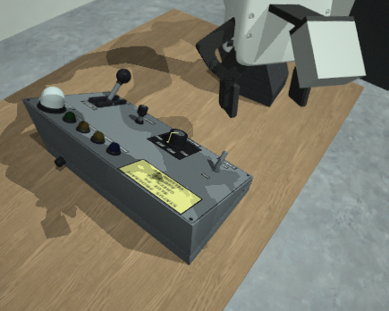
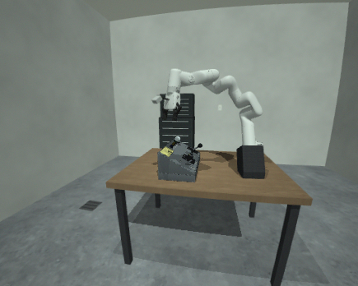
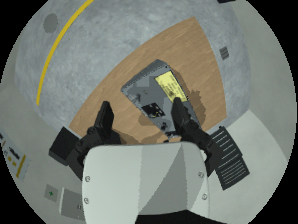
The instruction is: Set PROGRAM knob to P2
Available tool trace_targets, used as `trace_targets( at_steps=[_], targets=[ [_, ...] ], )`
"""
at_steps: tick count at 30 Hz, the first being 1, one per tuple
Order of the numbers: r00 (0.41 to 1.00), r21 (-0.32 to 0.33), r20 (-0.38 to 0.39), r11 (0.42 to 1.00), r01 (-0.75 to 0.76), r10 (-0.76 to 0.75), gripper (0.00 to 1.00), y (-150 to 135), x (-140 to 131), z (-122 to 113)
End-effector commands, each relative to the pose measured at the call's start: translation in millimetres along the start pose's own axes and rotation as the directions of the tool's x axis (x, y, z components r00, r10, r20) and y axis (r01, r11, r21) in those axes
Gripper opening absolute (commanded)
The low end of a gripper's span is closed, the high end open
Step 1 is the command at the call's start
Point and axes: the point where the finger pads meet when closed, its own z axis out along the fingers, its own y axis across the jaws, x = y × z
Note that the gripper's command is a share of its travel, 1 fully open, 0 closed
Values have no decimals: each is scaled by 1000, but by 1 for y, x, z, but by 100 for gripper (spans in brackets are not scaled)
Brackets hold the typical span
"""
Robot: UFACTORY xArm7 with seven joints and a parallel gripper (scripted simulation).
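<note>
Basically nothing done yet. Knob [image 1: 178,138] sits mid-panel on the console [image 1: 165,210], w/ the console resting on the tabletop [image 1: 264,147]. Gripper [image 1: 266,96] hangs high above, well apart from it, fingers [image 1: 231,100] wide, holding nothing. Left to do: descend, grasp knob, turn to P2.
</note>
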Motion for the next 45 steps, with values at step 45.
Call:
trace_targets(
  at_steps=[45],
  targets=[
    [933, -557, 33, 782, -280, 358, 100, 14, -116, 80]
  ],
)
